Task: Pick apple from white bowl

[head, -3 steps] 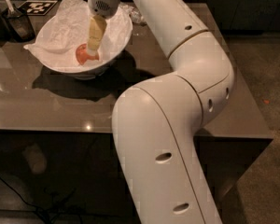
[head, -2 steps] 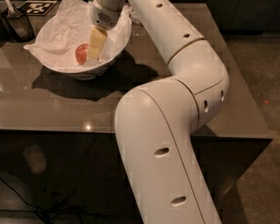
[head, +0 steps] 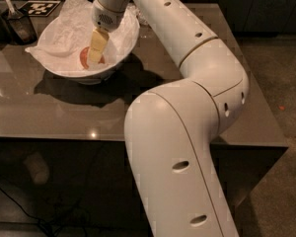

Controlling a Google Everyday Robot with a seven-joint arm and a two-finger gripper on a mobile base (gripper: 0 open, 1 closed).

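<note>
The white bowl (head: 54,58), lined with crumpled white paper, stands on the brown table at the upper left. The small red-orange apple (head: 83,58) lies at its bottom. My gripper (head: 95,57) reaches down into the bowl from above on the white arm. Its yellowish tip is right at the apple and covers the apple's right side. Whether it touches or holds the apple does not show.
A dark container with a utensil (head: 17,26) stands left of the bowl, and a black-and-white marker tag (head: 37,7) lies behind it. The glossy table (head: 64,112) ends at a front edge. My arm's large white links fill the middle and right.
The gripper has sunk lower into the bowl and shifted slightly left, so it now overlaps the apple. The apple and the bowl have stayed in place.
</note>
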